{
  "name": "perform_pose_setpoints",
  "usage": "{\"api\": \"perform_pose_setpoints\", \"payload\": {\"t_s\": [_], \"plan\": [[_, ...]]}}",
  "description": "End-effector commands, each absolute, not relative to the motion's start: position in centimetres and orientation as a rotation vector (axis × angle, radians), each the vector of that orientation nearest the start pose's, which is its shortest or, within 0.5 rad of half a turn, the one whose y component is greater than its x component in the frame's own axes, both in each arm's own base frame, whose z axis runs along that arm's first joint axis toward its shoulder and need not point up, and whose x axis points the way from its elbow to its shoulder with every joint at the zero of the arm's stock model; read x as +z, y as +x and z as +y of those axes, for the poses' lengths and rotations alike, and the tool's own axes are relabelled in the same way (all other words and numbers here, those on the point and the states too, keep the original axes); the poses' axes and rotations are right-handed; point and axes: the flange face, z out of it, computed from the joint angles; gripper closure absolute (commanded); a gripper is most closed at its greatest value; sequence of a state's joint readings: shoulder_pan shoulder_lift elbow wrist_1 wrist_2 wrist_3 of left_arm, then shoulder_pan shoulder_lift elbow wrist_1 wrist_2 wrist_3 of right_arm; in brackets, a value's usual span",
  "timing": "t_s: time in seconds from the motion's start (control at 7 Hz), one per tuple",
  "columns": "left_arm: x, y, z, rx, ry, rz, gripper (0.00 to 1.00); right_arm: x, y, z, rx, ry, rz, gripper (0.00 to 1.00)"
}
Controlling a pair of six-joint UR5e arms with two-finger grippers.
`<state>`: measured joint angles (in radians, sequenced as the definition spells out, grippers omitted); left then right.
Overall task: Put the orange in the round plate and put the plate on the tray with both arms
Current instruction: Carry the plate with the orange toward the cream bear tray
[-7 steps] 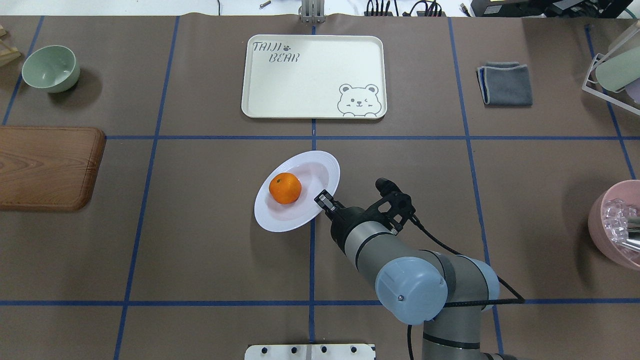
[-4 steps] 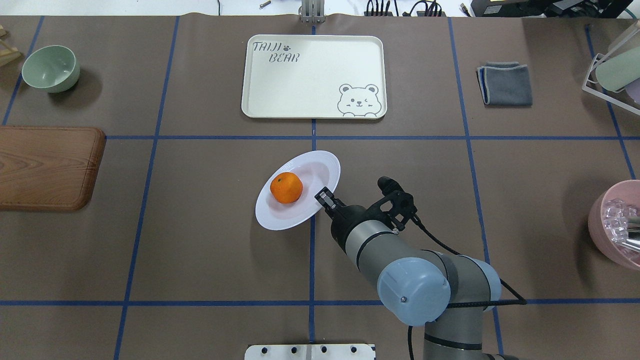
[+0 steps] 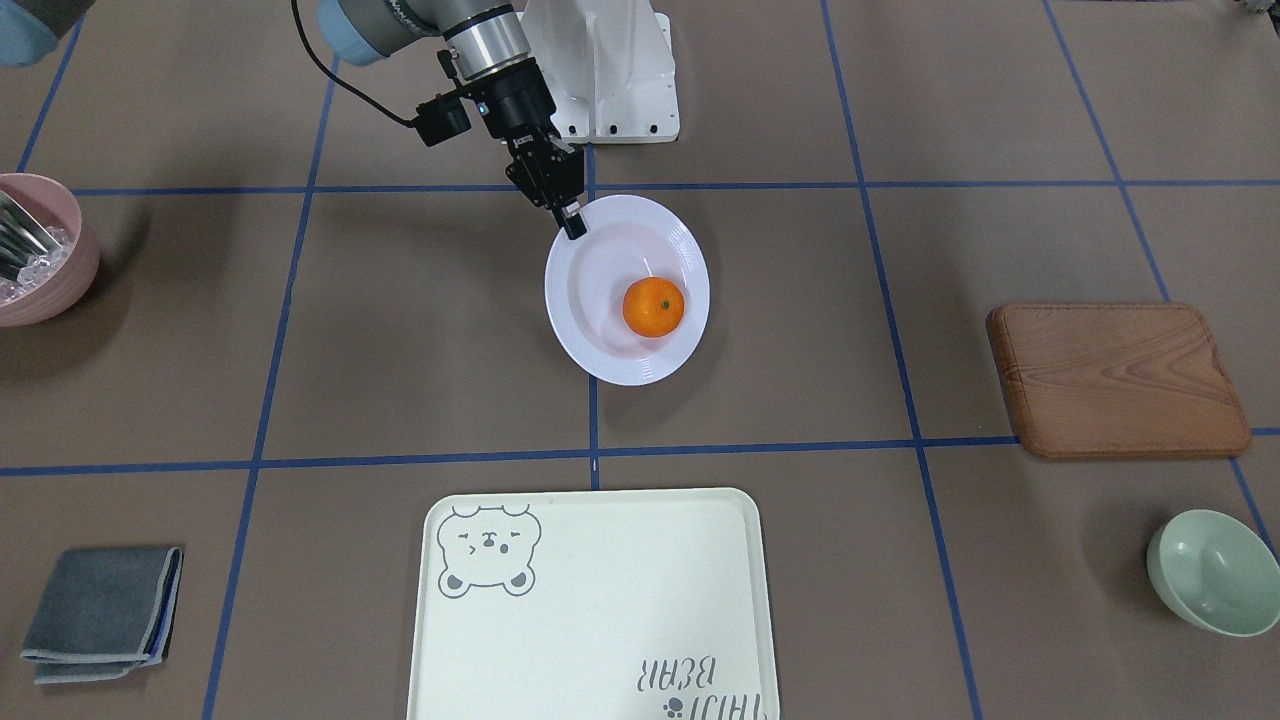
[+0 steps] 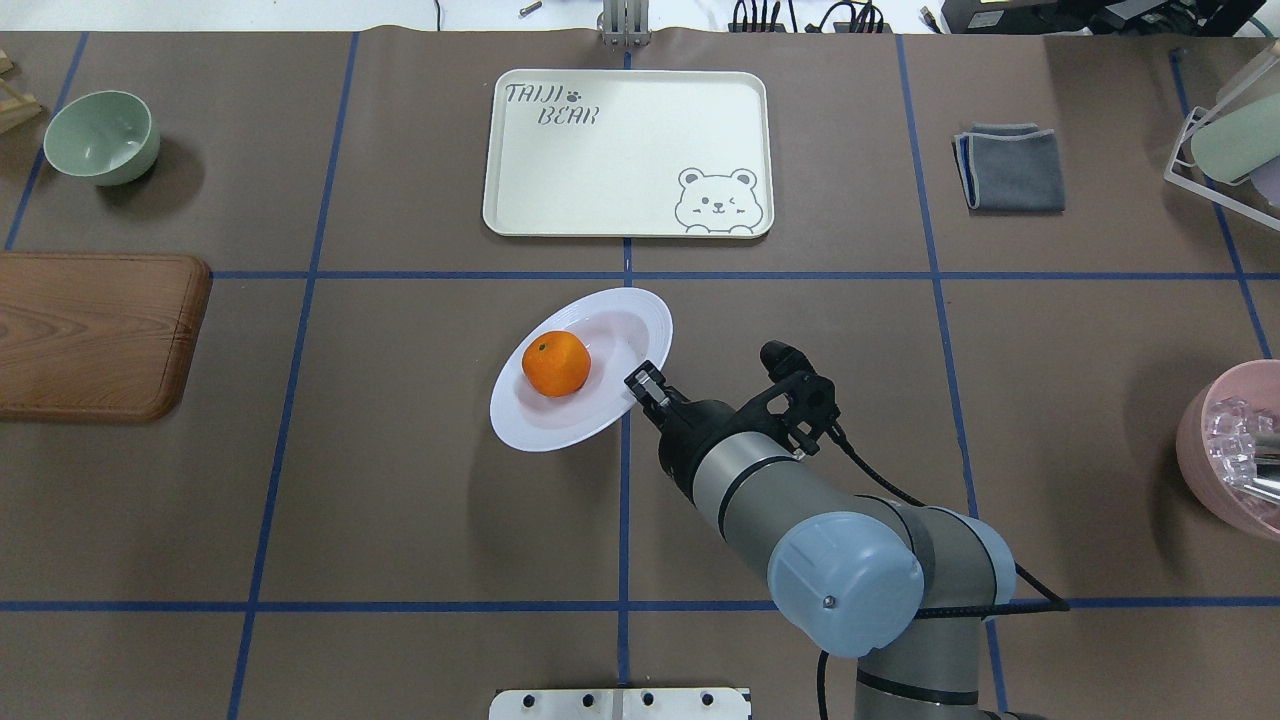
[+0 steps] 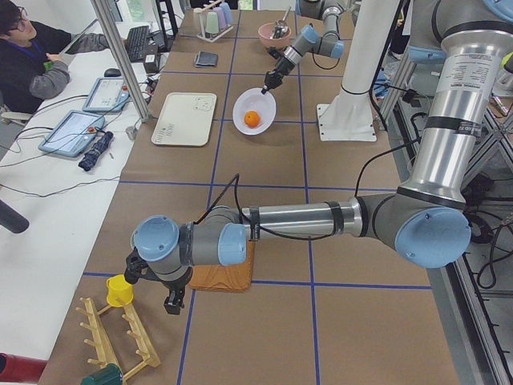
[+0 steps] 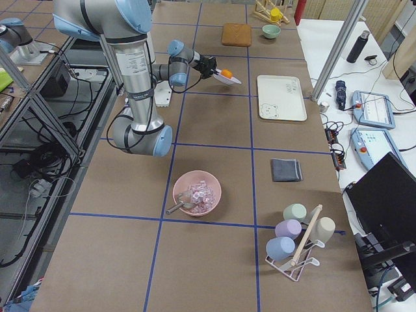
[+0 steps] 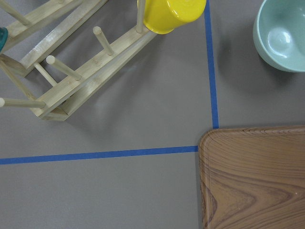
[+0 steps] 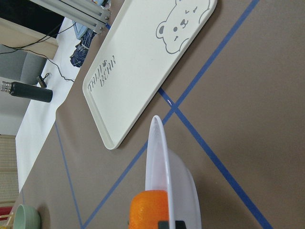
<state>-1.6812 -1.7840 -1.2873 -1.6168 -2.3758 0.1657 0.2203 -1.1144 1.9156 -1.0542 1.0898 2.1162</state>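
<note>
The orange (image 4: pixel 556 364) lies in the sunken centre of the white round plate (image 4: pixel 540 425). My right gripper (image 4: pixel 645 383) is shut on the plate's near right rim and holds it tilted above the table. The front-facing view shows the same grip, with the right gripper (image 3: pixel 572 228) on the plate (image 3: pixel 600 270) and the orange (image 3: pixel 653 307) inside. The cream tray (image 4: pixel 628 152) sits beyond the plate with nothing on it. In the right wrist view the plate (image 8: pixel 159 157) stands edge-on before the tray (image 8: pixel 143 62). My left gripper (image 5: pixel 172 303) hangs far off by a wooden rack; I cannot tell whether it is open.
A pale-green bowl (image 4: pixel 100 135) and a brown wooden board (image 4: pixel 95 335) lie at the left. A folded grey cloth (image 4: pixel 1010 168), a cup rack (image 4: pixel 1225 140) and a pink bowl (image 4: pixel 1235 450) are at the right. A yellow cup (image 7: pixel 167 14) hangs on the wooden rack.
My right gripper has lifted the plate with the orange a little higher. The grip on the rim is unchanged.
</note>
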Motion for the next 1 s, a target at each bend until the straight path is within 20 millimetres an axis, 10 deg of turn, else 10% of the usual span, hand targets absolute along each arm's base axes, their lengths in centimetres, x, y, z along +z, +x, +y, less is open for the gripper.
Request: {"api": "perform_pose_setpoints", "payload": {"t_s": [0.0,0.43,0.86], "plan": [[67.7,-12.5,-56.9,0.043,0.089,0.801,0.02,18.0,-49.3,-33.7,1.022,0.240,-1.416,1.00],[67.5,-12.5,-56.9,0.044,0.092,0.800,0.02,18.5,-46.7,-40.9,1.263,0.232,-1.426,1.00],[67.6,-12.5,-56.8,0.044,0.091,0.801,0.02,18.3,-51.5,-53.5,1.532,0.249,-1.336,1.00]]}}
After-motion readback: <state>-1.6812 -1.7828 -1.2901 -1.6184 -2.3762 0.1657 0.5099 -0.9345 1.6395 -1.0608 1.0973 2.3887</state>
